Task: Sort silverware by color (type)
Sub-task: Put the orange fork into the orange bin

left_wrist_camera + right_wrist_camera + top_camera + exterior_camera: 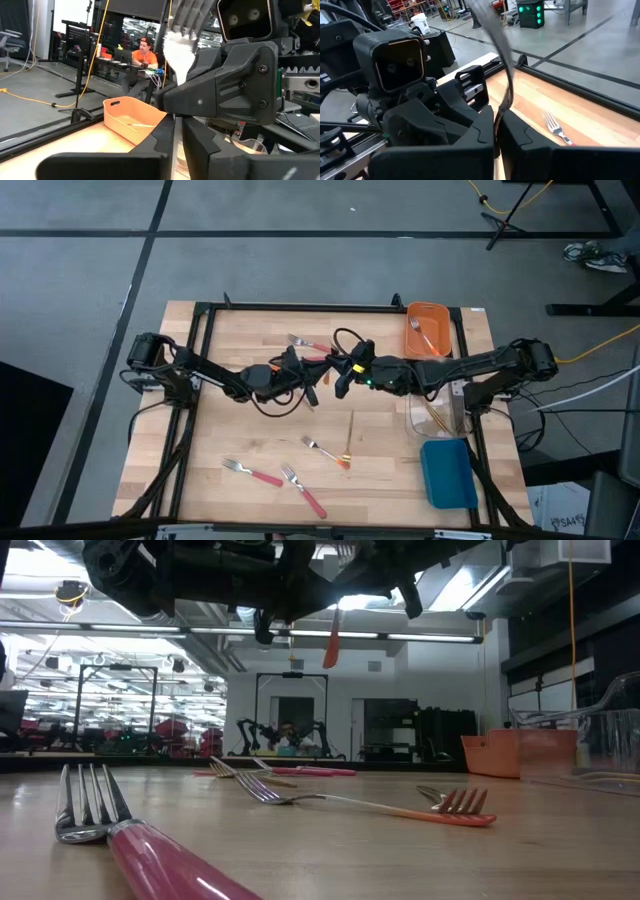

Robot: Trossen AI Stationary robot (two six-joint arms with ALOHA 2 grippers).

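Note:
Above the middle of the table my two grippers meet tip to tip. My right gripper (342,378) is shut on an orange-handled fork (331,648), which stands upright in the air. Its silver head (181,47) is up and its orange handle hangs below. My left gripper (314,380) faces it from the table's left, its fingers a narrow gap apart (178,142). On the table lie two pink-handled forks (252,472) (304,491), another orange-handled fork (328,452), a thin gold utensil (351,430) and a fork (305,343) near the far edge. My right gripper pinches the fork's silver stem (506,95) between its two fingers, coming level from the table's right, the fingers across the fork. The fork is lifted clear and upright. My left gripper's fingertips have the fork between them; whether they touch the fork I cannot tell.
An orange bin (430,330) with a utensil in it stands at the far right. Nearer along the right edge stand a clear bin (440,416) and a blue bin (447,473). A person sits in the room beyond the table.

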